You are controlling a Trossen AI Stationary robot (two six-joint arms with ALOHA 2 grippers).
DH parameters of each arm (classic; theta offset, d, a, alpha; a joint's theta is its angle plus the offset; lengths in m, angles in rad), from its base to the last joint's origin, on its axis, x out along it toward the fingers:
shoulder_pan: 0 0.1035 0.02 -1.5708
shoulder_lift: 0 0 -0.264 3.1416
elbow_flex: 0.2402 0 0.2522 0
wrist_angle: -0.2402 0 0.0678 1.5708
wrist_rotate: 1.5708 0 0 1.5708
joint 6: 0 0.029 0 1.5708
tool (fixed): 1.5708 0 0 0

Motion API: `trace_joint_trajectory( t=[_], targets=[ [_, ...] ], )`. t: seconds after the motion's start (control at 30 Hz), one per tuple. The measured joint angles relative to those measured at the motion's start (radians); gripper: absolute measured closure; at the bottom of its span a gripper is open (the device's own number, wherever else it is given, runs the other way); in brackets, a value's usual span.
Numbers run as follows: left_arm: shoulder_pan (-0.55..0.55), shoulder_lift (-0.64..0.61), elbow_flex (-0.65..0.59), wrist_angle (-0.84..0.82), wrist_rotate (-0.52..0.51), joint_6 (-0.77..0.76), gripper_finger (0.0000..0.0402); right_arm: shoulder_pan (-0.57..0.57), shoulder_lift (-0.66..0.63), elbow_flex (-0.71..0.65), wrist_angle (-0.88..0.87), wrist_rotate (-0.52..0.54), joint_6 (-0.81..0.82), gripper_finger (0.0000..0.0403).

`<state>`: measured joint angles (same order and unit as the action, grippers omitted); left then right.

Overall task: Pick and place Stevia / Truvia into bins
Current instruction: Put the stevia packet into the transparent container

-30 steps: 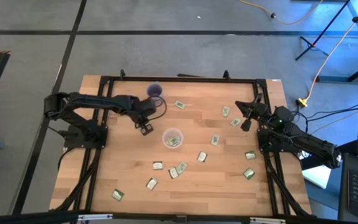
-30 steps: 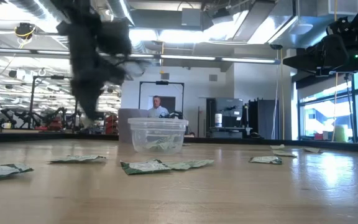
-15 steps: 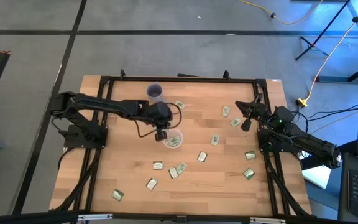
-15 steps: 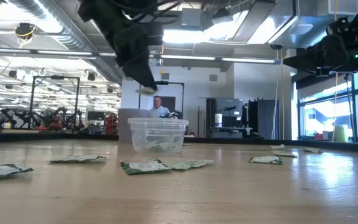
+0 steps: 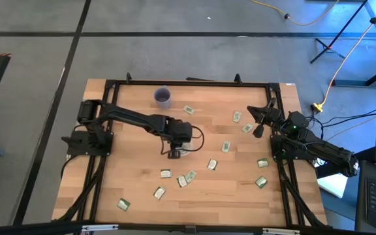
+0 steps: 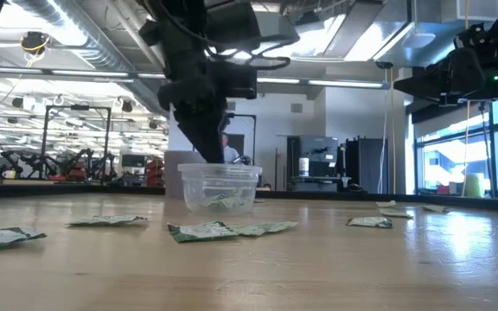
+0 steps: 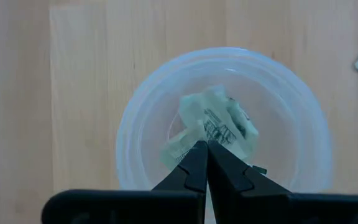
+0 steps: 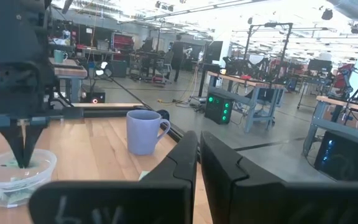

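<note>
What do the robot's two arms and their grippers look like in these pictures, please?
Both arms are dark, nearly black, jointed links. The left gripper has two slim black fingers tapering to points, with a loop of black cable beside its wrist. The right gripper is equally dark; a small green light glows on its arm.

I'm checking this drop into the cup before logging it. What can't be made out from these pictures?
- Whether the left gripper holds a sachet: left wrist view, its shut fingers cover that spot.
- The clear cup in the high view: the left arm hides it.
- How many sachets lie in the cup: crumpled together, and blurred through its wall in the low view.
- The print on the loose sachets: too small.
</note>
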<state>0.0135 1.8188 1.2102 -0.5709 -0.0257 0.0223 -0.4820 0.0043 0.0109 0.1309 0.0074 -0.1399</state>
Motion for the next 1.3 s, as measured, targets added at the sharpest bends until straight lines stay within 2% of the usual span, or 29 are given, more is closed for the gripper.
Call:
trace_joint_trajectory(
  t=[0.13,0.47,0.8,0.97,1.13,1.3],
  targets=[
    [0.0,0.026,0.0,-0.004,-0.008,0.001,0.0391,0.0,0.0,0.0,0.0,0.0,0.0,0.0377],
    [0.001,-0.003,0.0,-0.002,-0.016,0.018,0.033,0.0,0.0,0.0,-0.001,0.0,0.0,0.0377],
    [0.002,-0.19,-0.014,-0.047,-0.016,0.078,0.0319,0.0,0.0,0.0,-0.001,0.0,0.002,0.0377],
    [0.009,-0.358,-0.154,0.041,-0.03,0.065,0.032,0.0,0.0,0.0,-0.001,0.0,0.001,0.0377],
    [0.045,-0.567,-0.379,0.278,-0.056,0.044,0.032,0.0,0.0,0.0,0.024,-0.005,0.015,0.0377],
    [0.094,-0.76,-0.587,0.514,-0.062,0.04,0.032,0.001,0.0,0.0,0.025,-0.01,0.151,0.0377]
  ],
)
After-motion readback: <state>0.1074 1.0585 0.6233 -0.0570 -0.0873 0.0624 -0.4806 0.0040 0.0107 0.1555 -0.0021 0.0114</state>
